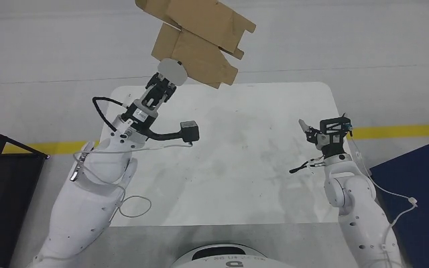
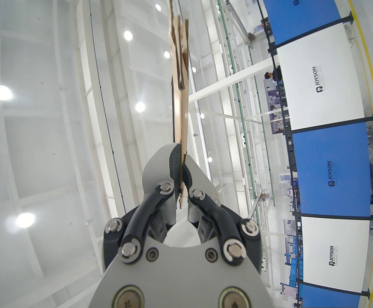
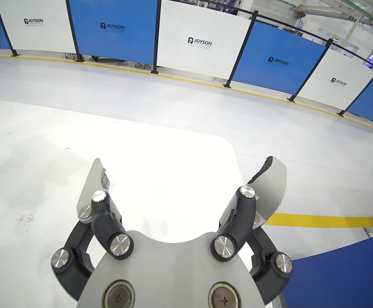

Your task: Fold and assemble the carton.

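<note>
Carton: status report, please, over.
Left hand shut on carton, flat, raised at far edge of table. Right hand open, empty, near right edge. No obstacle seen.

Most of the print stands on the partition panels around the floor. In the right wrist view 5 panels in a row, alternating between a white panel (image 3: 201,40) and a blue panel (image 3: 112,26), each carry 1 small logo mark followed by 1 word in dark capitals. A finer line under each word is too small to read. In the left wrist view the same mark and word sit on 3 panels.
</note>
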Robot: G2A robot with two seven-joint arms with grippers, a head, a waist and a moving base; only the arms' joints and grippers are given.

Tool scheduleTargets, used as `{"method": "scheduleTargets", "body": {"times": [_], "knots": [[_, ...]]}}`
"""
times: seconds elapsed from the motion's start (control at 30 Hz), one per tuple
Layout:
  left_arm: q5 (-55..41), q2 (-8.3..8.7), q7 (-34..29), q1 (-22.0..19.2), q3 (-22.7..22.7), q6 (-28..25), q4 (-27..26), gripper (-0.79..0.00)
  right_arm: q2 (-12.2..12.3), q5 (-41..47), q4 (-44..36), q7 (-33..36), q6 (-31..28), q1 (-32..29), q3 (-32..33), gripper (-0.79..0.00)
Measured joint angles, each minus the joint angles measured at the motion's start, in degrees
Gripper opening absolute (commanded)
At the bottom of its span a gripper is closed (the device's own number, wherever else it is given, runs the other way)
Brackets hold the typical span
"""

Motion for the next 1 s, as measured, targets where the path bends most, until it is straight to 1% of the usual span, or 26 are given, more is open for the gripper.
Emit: {"method": "scheduleTargets", "body": {"times": [0.07, 0.1, 0.17, 0.2, 0.27, 0.3, 0.37, 0.4, 0.47, 0.5, 0.53, 0.6, 0.63, 0.7, 0.8, 0.87, 0.9, 1.0], "knots": [[-1.3, -0.21, -0.4, 0.3, 0.0, -1.3, 0.5, -0.785, 0.0, 0.0, 0.0, 0.0, 0.0, 0.0, 0.0, 0.000], [-3.3, -0.40, -0.7, 0.1, -0.3, -3.3, 0.8, -0.785, 0.0, 0.0, 0.0, 0.0, 0.0, 0.0, 0.0, 0.000], [-12.4, -0.89, -0.7, -1.5, -1.5, -12.4, 1.2, -0.785, 0.0, 0.0, 0.0, 0.0, 0.0, 0.0, 0.0, 0.000], [-20.2, -1.06, 0.6, -3.1, -2.6, -19.7, 1.6, -0.785, 0.0, 0.0, 0.0, 0.0, 0.0, 0.0, 0.0, 0.000], [-33.5, -1.20, 2.7, -5.5, -4.4, -29.9, 2.9, -0.785, 0.0, 0.0, 0.0, 0.0, 0.0, 0.0, 0.0, 0.000], [-42.7, -1.32, 3.9, -6.6, -5.3, -36.2, 4.4, -0.785, 0.0, 0.0, 0.0, 0.0, 0.0, 0.0, 0.0, 0.000], [-56.0, -1.52, 4.7, -8.2, -6.6, -44.5, 7.1, -0.785, 0.0, 0.0, 0.0, 0.0, 0.0, 0.0, 0.0, 0.000], [-64.2, -1.64, 4.5, -9.4, -7.1, -49.7, 9.1, -0.785, 0.0, 0.0, 0.0, 0.0, 0.0, 0.0, 0.0, 0.000], [-75.7, -1.83, 3.6, -10.9, -7.4, -56.3, 12.0, -0.785, 0.0, 0.0, 0.0, 0.0, 0.0, 0.0, 0.0, 0.000], [-83.0, -1.94, 2.6, -11.9, -7.2, -60.3, 13.9, -0.785, 0.0, 0.0, 0.0, 0.0, 0.0, 0.0, 0.0, 0.000], [-88.3, -2.02, 1.7, -12.6, -6.9, -62.9, 15.2, -0.785, 0.0, 0.0, 0.0, 0.0, 0.0, 0.0, 0.0, 0.000], [-98.7, -2.06, 0.0, -14.0, -5.5, -66.4, 17.5, -0.785, 0.0, 0.0, 0.0, 0.0, 0.0, 0.0, 0.0, 0.000], [-105.4, -1.91, -1.6, -14.8, -3.5, -66.9, 18.4, -0.785, 0.0, 0.0, 0.0, 0.0, 0.0, 0.0, 0.0, 0.000], [-115.9, -1.39, -4.3, -16.1, -0.3, -66.8, 19.4, -0.785, 0.0, 0.0, 0.0, 0.0, 0.0, 0.0, 0.0, 0.000], [-135.5, -0.16, -10.2, -18.6, 4.3, -66.6, 21.0, -0.785, 0.0, 0.0, 0.0, 0.0, 0.0, 0.0, 0.0, 0.000], [-147.3, 0.46, -13.5, -19.7, 6.4, -66.6, 22.0, -0.785, 0.0, 0.0, 0.0, 0.0, 0.0, 0.0, 0.0, 0.000], [-155.2, 0.82, -15.8, -20.3, 7.7, -66.6, 22.7, -0.785, 0.0, 0.0, 0.0, 0.0, 0.0, 0.0, 0.0, 0.000], [-172.0, 1.60, -21.9, -22.0, 9.5, -66.6, 24.4, -0.785, 0.0, 0.0, 0.0, 0.0, 0.0, 0.0, 0.0, 0.000]]}}
